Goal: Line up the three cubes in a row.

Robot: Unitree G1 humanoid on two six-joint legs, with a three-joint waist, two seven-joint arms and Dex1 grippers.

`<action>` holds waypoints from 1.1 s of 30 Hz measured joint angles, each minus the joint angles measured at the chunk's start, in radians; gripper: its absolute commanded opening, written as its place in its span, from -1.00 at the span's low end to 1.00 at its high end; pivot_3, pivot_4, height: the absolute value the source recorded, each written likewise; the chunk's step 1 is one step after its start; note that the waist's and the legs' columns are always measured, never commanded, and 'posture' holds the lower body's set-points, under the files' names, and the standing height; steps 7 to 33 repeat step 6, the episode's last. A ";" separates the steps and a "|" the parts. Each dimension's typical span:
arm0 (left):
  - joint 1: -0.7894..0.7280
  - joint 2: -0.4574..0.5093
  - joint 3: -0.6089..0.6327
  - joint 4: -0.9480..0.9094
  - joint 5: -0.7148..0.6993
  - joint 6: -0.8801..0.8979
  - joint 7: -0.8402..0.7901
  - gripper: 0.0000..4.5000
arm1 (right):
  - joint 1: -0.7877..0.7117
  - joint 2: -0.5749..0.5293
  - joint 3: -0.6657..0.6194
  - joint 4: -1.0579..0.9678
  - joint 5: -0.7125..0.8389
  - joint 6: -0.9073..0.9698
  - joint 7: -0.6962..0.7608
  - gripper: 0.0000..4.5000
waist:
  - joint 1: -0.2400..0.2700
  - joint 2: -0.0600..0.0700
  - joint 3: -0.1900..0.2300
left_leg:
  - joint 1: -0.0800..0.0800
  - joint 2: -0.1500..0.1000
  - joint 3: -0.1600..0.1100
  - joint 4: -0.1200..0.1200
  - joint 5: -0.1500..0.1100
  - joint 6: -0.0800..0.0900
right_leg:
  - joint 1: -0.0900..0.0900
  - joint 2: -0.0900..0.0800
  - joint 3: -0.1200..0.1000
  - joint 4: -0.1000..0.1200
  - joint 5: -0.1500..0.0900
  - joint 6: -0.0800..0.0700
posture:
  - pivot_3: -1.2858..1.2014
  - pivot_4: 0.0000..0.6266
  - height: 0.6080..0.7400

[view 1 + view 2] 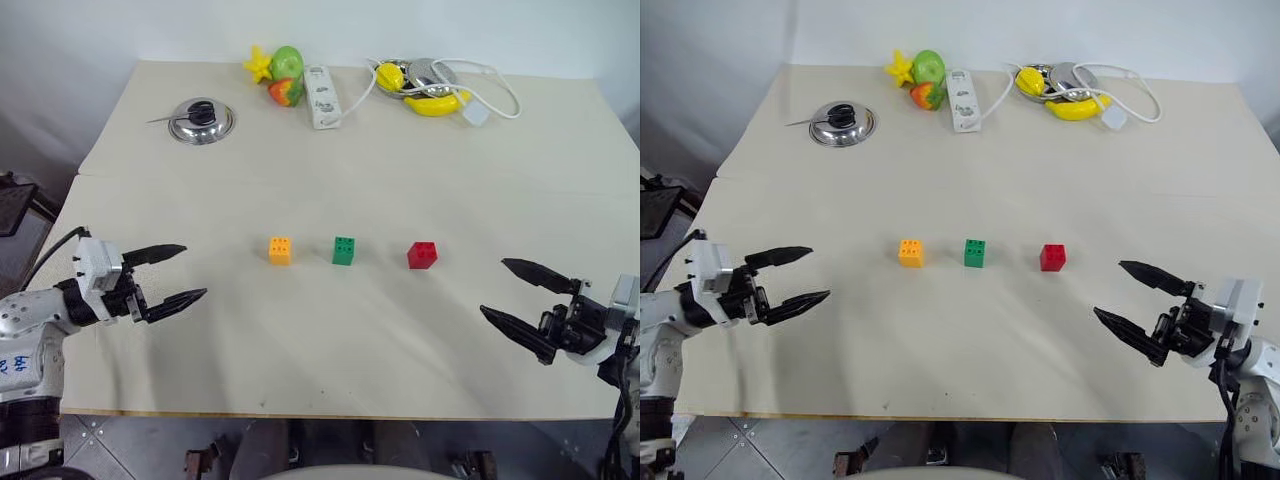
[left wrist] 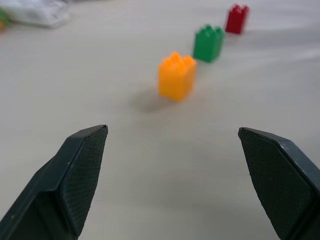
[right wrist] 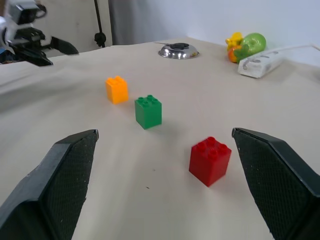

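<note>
Three studded cubes stand in a row across the middle of the table: an orange-yellow cube (image 1: pixel 280 250) on the left, a green cube (image 1: pixel 344 250) in the centre and a red cube (image 1: pixel 422 255) on the right, with small gaps between them. My left gripper (image 1: pixel 184 274) hovers open well to the left of the orange-yellow cube, nothing between its fingers. Well to the right of the red cube, my right gripper (image 1: pixel 494 289) is open and empty too. The left wrist view looks along the row from the orange-yellow cube (image 2: pixel 176 76); the right wrist view has the red cube (image 3: pixel 210 161) nearest.
At the table's far edge lie a metal lid (image 1: pixel 201 121), toy fruits (image 1: pixel 279 76), a white power strip (image 1: pixel 323 96) and a bowl with a banana and cable (image 1: pixel 432 88). The table's front edge (image 1: pixel 330 412) runs close below both grippers.
</note>
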 measured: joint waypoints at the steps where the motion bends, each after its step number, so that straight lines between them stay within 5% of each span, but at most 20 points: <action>1: 0.004 -0.008 -0.001 -0.015 -0.002 0.000 0.013 0.98 | -0.008 0.000 0.004 0.014 -0.008 -0.010 0.005 1.00 | 0.000 0.001 0.000 | 0.000 0.000 0.001 0.000 0.000 0.000 | 0.000 0.000 0.000 0.000 0.000 0.000 | 0.03 -0.52 1.00; 33: -0.029 -0.048 -0.033 -0.002 0.019 -0.057 0.049 0.98 | -0.034 0.006 0.027 0.053 -0.038 -0.034 0.019 1.00 | -0.001 0.001 0.000 | 0.001 0.000 0.002 0.000 0.000 0.000 | 0.000 0.001 0.001 0.001 0.000 0.000 | 0.03 -0.52 1.00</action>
